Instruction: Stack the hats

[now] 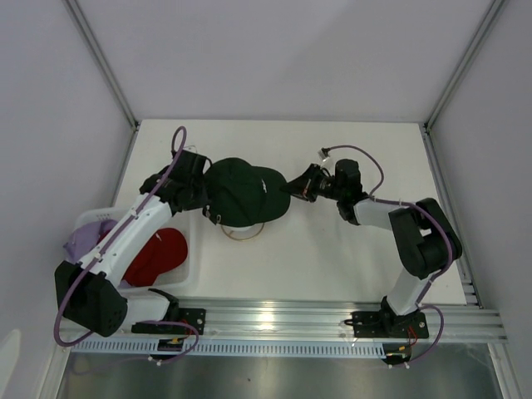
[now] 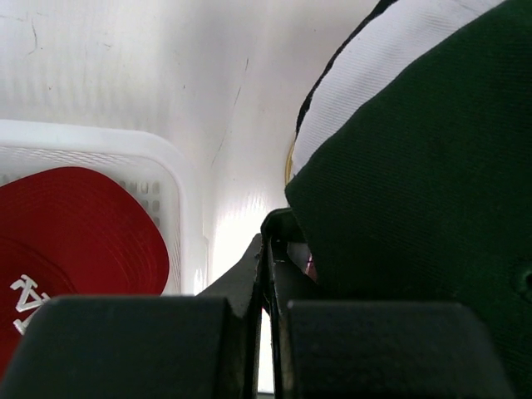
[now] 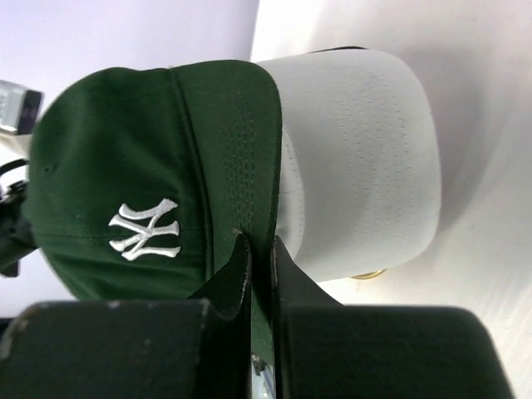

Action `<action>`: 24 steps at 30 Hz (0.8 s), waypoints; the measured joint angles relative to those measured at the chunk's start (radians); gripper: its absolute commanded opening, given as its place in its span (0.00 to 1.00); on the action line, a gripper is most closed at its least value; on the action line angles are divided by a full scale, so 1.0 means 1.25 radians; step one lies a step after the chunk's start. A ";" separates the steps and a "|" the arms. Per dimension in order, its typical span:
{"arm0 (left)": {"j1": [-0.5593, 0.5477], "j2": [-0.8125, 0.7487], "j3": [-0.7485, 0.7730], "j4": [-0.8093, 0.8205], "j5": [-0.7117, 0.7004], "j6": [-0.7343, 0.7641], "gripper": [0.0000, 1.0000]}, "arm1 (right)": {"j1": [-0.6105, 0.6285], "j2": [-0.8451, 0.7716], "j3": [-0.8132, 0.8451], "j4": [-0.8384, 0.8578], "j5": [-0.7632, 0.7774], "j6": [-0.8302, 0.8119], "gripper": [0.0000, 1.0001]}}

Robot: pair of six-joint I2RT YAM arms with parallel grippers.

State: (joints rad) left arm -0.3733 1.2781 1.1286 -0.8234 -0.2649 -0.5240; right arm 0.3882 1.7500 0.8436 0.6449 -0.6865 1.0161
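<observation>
A dark green cap point(image 1: 241, 191) with a white NY logo sits on top of a stack at mid table. In the right wrist view the green cap point(image 3: 125, 166) lies over a white cap point(image 3: 357, 166). My right gripper point(image 1: 293, 187) point(image 3: 258, 245) is shut on the green brim's edge. My left gripper point(image 1: 199, 184) point(image 2: 266, 241) is shut at the green cap's point(image 2: 416, 166) rear edge, with the white cap point(image 2: 366, 75) showing under it. A red cap point(image 1: 158, 253) point(image 2: 75, 224) and a lavender cap point(image 1: 87, 237) lie in the basket.
The white mesh basket point(image 1: 188, 268) point(image 2: 166, 158) stands at the table's left, under my left arm. A gold wire ring point(image 1: 243, 235) point(image 3: 366, 274) shows below the stack. White walls close in the table's back and sides.
</observation>
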 measured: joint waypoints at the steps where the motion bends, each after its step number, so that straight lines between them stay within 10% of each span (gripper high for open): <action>1: 0.001 0.001 -0.002 0.004 -0.002 -0.001 0.01 | 0.003 0.002 0.008 -0.017 0.008 -0.013 0.00; 24: 0.027 -0.023 -0.064 0.084 -0.013 0.001 0.01 | 0.011 0.184 0.135 -0.063 -0.072 0.011 0.00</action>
State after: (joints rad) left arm -0.3397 1.2488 1.0485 -0.7189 -0.2813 -0.5232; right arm 0.4015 1.9804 1.0119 0.5659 -0.7761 1.0298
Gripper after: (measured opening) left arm 0.009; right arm 0.030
